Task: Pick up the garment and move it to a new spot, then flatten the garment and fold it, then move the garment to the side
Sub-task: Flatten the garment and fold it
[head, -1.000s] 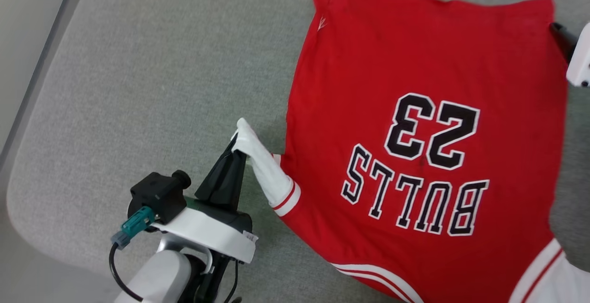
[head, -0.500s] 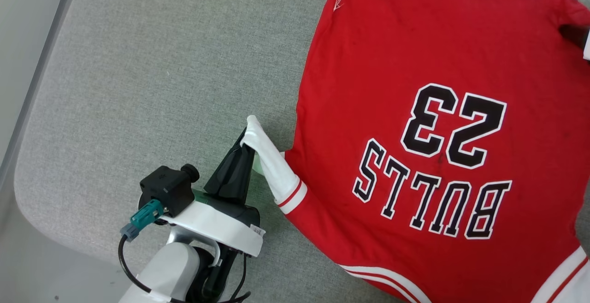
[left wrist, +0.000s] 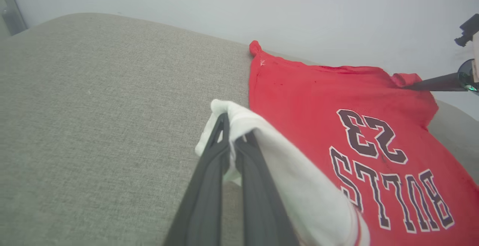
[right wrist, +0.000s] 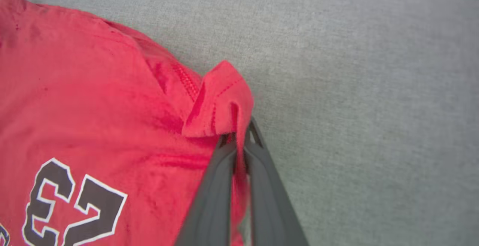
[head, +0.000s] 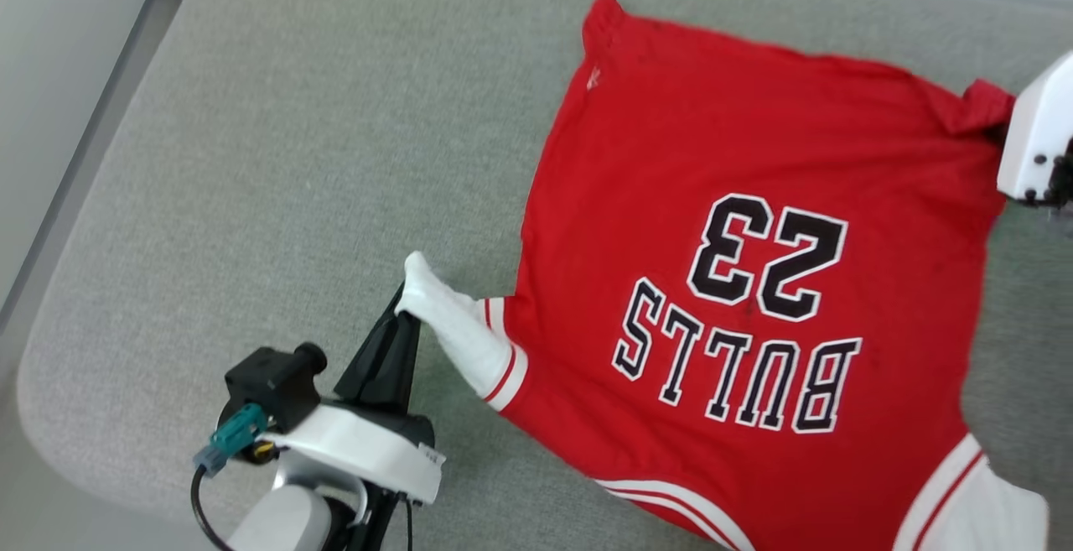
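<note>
The garment (head: 754,283) lies front-up across the right half of the grey cushion (head: 277,157), its black lettering (head: 738,324) reading upside down from the robot's side. So the collar end points to the cushion's near edge and the hem to its far edge. Most of the red cloth rests flat on the cushion, with shallow ripples near the far right.

The left gripper (left wrist: 234,133) is clamped on the tip of the white sleeve (head: 457,333), toward the cushion's near edge, with the cloth bunched between its closed fingers. That sleeve is drawn out sideways and raised a little off the cushion. I'd guess this is meant to pull the shoulder straight rather than leave it tucked.

The right gripper (right wrist: 239,133) is pinched shut on the red hem corner (right wrist: 220,100), toward the cushion's far right. The corner is lifted into a small folded peak above the fingertips.

Holding the shirt at two roughly opposite points looks like a way to tension it across its diagonal, either to carry it or to spread it flat. The other hem corner (head: 603,14) rests loose on the cushion's far side and is slightly curled, and I think it will need smoothing before any fold.
</note>
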`<state>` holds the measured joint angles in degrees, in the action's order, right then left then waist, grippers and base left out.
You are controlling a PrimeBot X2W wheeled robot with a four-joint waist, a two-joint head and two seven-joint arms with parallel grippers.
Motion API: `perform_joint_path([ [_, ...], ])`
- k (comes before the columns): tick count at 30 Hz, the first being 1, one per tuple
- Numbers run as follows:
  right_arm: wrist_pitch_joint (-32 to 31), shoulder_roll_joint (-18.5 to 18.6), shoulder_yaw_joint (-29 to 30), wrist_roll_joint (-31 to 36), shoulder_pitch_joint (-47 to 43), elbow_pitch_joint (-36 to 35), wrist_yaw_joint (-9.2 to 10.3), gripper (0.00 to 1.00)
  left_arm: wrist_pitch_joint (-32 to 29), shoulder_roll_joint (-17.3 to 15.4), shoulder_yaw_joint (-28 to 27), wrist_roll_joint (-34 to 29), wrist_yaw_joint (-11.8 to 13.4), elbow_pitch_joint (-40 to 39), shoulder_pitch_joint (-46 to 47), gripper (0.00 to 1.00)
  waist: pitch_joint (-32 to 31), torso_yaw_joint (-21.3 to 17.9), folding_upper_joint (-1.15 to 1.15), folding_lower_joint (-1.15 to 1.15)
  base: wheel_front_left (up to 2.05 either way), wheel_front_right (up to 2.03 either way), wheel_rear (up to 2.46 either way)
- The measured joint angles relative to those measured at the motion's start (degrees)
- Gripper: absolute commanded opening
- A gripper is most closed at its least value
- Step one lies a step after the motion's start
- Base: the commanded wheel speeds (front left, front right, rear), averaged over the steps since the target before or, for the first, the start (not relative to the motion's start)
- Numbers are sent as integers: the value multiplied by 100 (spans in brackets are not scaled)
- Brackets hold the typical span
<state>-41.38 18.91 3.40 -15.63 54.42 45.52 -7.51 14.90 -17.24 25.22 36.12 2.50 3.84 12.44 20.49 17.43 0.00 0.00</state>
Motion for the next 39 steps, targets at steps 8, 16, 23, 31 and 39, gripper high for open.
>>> perform_joint_path([
  [8,260,358,-185,-714,-1419,-993,0,0,-221,-230,-90,135,245,-30,-550,0,-733,-368,0,-1,0,0,0],
  [16,192,422,492,-1006,-3566,-2510,0,0,-365,-388,-176,299,381,127,-995,0,-1357,-751,0,-2,0,0,0],
  [23,-70,-388,1328,-847,-5495,-3813,0,0,-476,-448,-137,403,415,335,-1299,0,-1759,-1025,0,-2,0,0,0],
  [31,-361,-1437,1733,-611,-7113,-4519,0,0,-642,-569,-77,425,506,338,-1539,0,-2100,-1211,0,-2,0,0,0],
  [39,400,-1594,1736,-1003,-7296,-4535,0,100,-720,-602,-40,431,531,283,-1536,0,-2101,-1243,0,-1,0,0,0],
])
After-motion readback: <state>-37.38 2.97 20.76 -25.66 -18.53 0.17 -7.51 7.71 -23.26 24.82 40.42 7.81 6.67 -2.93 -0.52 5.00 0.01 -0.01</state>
